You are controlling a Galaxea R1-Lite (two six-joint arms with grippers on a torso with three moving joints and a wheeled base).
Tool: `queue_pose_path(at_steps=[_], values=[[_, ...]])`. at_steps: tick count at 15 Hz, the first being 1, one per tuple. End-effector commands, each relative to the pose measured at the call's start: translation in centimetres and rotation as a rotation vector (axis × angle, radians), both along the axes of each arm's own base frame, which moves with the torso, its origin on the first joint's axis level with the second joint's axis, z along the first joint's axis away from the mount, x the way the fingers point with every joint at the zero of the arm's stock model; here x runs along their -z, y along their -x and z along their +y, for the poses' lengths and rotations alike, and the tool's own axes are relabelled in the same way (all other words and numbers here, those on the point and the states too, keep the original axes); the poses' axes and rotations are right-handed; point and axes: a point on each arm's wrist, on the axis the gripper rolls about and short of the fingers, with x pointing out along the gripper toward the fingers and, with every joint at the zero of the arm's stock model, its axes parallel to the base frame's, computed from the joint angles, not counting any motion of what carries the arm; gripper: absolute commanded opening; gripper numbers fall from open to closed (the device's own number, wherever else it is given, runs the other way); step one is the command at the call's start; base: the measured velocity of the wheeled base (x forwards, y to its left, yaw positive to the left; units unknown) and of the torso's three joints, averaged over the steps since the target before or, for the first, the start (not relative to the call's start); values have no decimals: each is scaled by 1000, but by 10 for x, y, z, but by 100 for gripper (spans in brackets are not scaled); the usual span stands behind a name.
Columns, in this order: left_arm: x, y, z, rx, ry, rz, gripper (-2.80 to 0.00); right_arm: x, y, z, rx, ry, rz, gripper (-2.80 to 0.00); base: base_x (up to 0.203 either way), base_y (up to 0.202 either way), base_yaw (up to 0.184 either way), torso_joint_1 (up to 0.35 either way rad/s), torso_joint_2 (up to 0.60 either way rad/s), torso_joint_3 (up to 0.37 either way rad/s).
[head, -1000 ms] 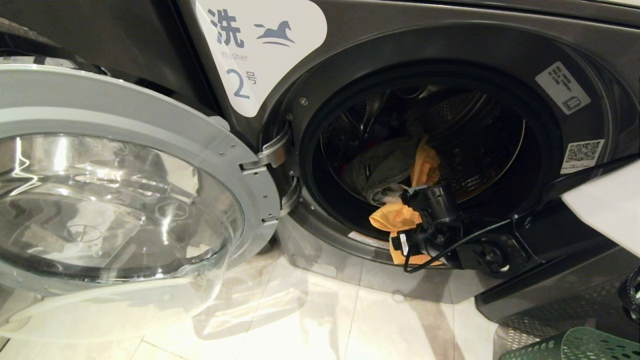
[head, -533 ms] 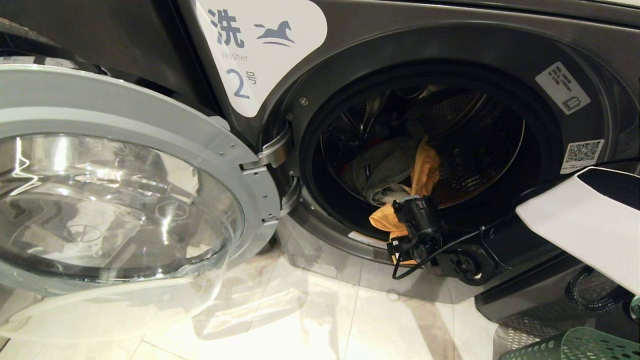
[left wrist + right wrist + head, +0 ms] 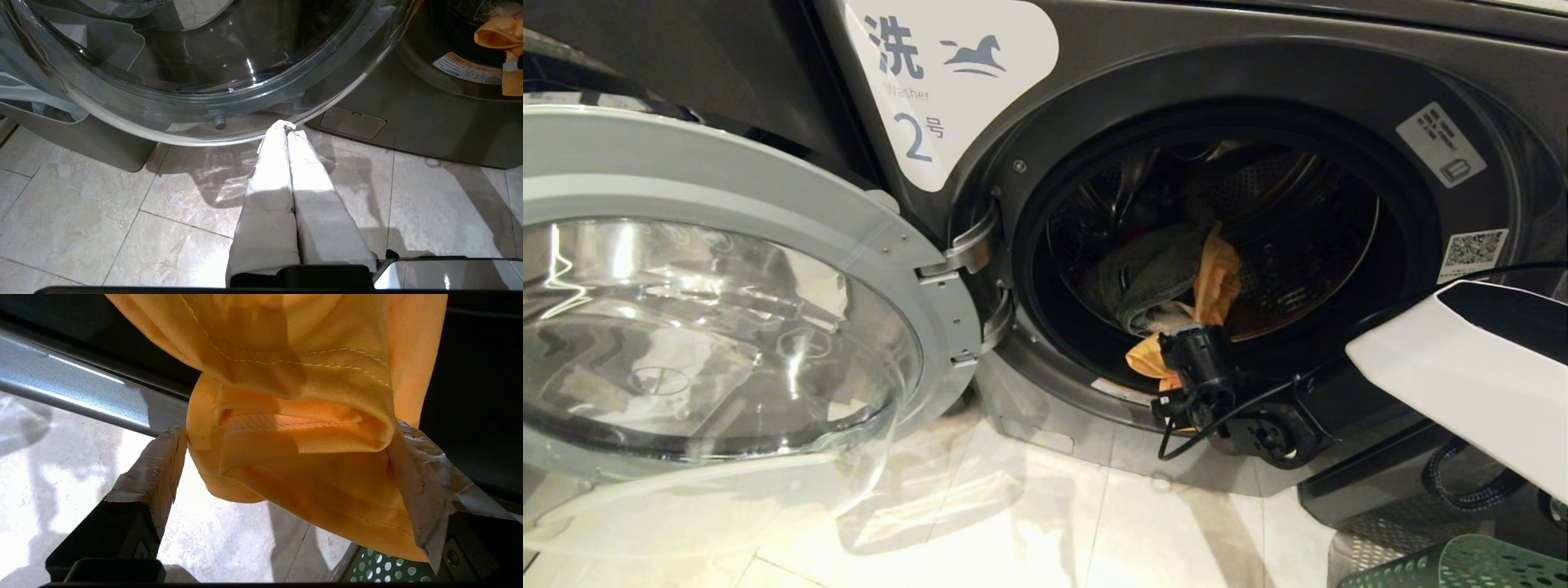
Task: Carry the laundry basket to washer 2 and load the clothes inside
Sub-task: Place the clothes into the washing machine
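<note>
Washer 2 (image 3: 947, 73) stands with its glass door (image 3: 711, 310) swung wide open. In the drum lie a grey-green garment (image 3: 1152, 273) and a yellow-orange garment (image 3: 1217, 273), whose end hangs over the lower lip. My right gripper (image 3: 1176, 396) is at that lip. In the right wrist view the gripper (image 3: 288, 430) is open wide, and the hanging yellow-orange cloth (image 3: 302, 396) sits between its taped fingers (image 3: 159, 465). My left gripper (image 3: 286, 126) is shut and empty, low over the floor under the door. A corner of the green laundry basket (image 3: 1462, 563) shows at the bottom right.
The open door (image 3: 204, 81) fills the left side and overhangs the tiled floor (image 3: 1013, 523). The washer's dark base panel (image 3: 351, 122) runs behind the left gripper. The basket rim (image 3: 380, 571) lies well to the right of the right gripper and lower.
My right arm has slid left and a little lower along the washer's lip, and its white forearm now shows more. The gripper stays open. The left arm is still.
</note>
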Motion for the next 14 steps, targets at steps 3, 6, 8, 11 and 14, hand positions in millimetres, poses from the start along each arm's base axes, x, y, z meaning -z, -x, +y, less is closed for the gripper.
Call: queue_pose_path(at_steps=[3, 6, 8, 11, 14], values=[[0, 0, 0, -1, 0, 1, -280, 0, 0, -1, 4, 2, -1, -280, 0, 0, 0, 0, 0, 0], [0, 0, 0, -1, 0, 1, -280, -2, 1, -3, 7, -1, -3, -280, 0, 0, 0, 0, 0, 0], [0, 0, 0, -1, 0, 1, -280, -3, 0, -3, 8, -2, -6, -280, 0, 0, 0, 0, 0, 0], [0, 0, 0, -1, 0, 1, -280, -13, 1, -3, 7, -13, -29, -280, 0, 0, 0, 0, 0, 0], [0, 0, 0, -1, 0, 1, -280, -30, 2, 0, 0, -40, -83, -280, 0, 0, 0, 0, 0, 0]])
